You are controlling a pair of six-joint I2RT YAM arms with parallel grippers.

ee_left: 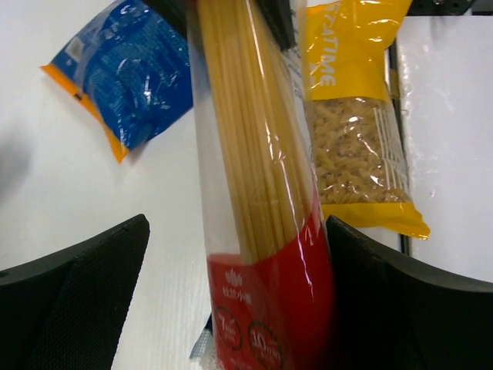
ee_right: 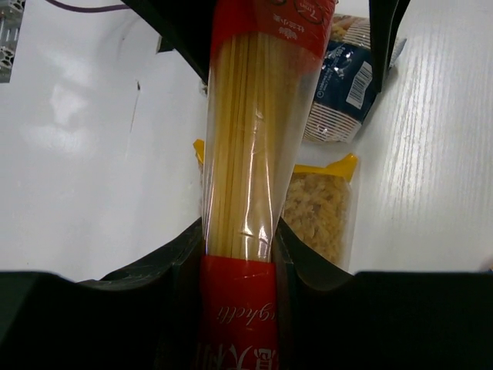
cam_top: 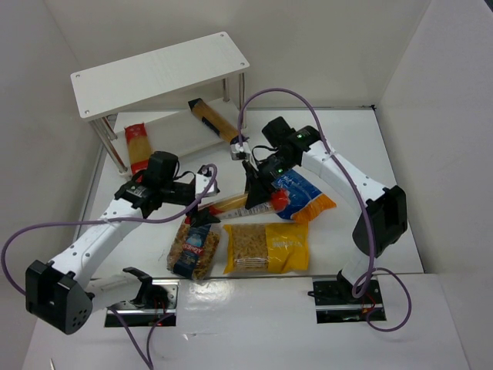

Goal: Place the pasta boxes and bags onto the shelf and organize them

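**Mid-table: one spaghetti packet between both grippers**

- Near edge: clear bag with blue label (cam_top: pixel 192 248) lies flat, long axis roughly near-to-far. Crinkled film, short pasta inside. The label's finer print is too small to read from above.
- Just to its right, the yellow bag (cam_top: pixel 266 247) lies flat with its long axis along the near edge. It is glossy film, and spirals show through a clear window. In the right wrist view it is mostly hidden behind the held packet.
- Table centre: held spaghetti packet (cam_top: pixel 240 204). Its long axis runs roughly parallel to the near edge. It is clear film over straight strands, with red printed bands at both ends.
- Right gripper (ee_right: pixel 239 231): fingers (ee_right: pixel 179 266) pinch the packet from both sides at one red band. The end beyond the grip is cut off by the frame.
- Left gripper (ee_left: pixel 237 231): jaws spread wide around the other red end. One finger lies against the film and the other stands well apart. The packet's tip is cut off below.
- Blue-orange bag (cam_top: pixel 306 196) lies right of centre. It is a wrinkled foil pillow, with its left part hidden by the right gripper.
- Far-left corner: shelf (cam_top: pixel 158 71), flat white boards on thin metal legs. The top board covers much of the lower one.
- Lower board, left: second spaghetti packet (cam_top: pixel 137 146), long axis near-to-far.
- Lower board, right: narrow tan box (cam_top: pixel 212 117) lies diagonally, its far end under the top board. Its near end is hard to make out.
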